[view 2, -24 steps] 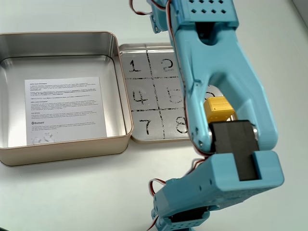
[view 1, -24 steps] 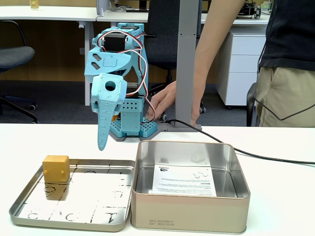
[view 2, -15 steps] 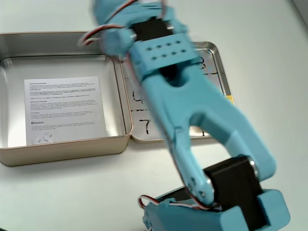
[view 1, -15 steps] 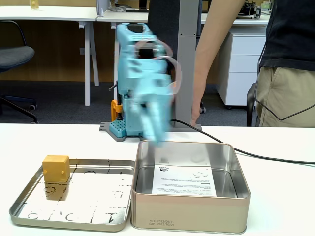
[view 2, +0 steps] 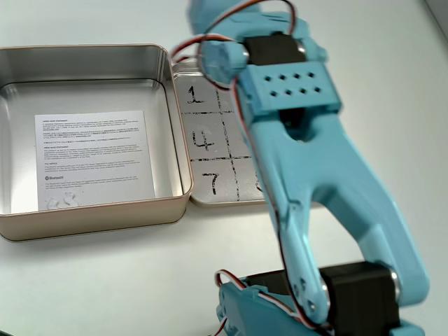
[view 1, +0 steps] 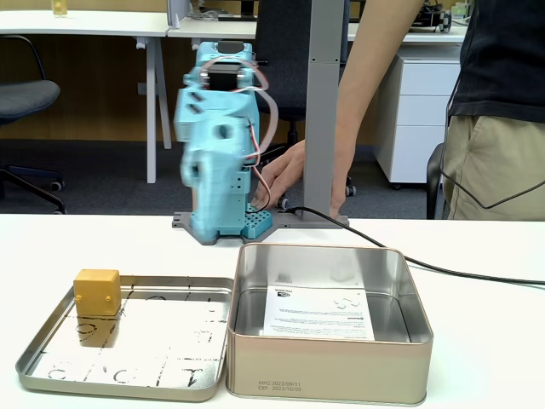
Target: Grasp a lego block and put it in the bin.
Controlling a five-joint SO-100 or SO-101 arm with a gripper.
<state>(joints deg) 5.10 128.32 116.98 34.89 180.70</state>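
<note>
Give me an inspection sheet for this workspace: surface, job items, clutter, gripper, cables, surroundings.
Surface: white table, bare around the tins.
Block: yellow-orange cube sits near the left edge of the tray in the front fixed view, untouched.
Bin: deep silver tin holds a printed sheet, no block; it touches the tray's edge.
Tray: shallow lid with numbers drawn on a grid.
Clutter: nothing seen.
Gripper: arm folded back over its base; jaw state cannot be told.
Cables: black cable crosses the table behind the bin; red and white servo wires on the arm.
Surroundings: a person stands behind the table, hand near the arm's base; office desks and chairs beyond.
</note>
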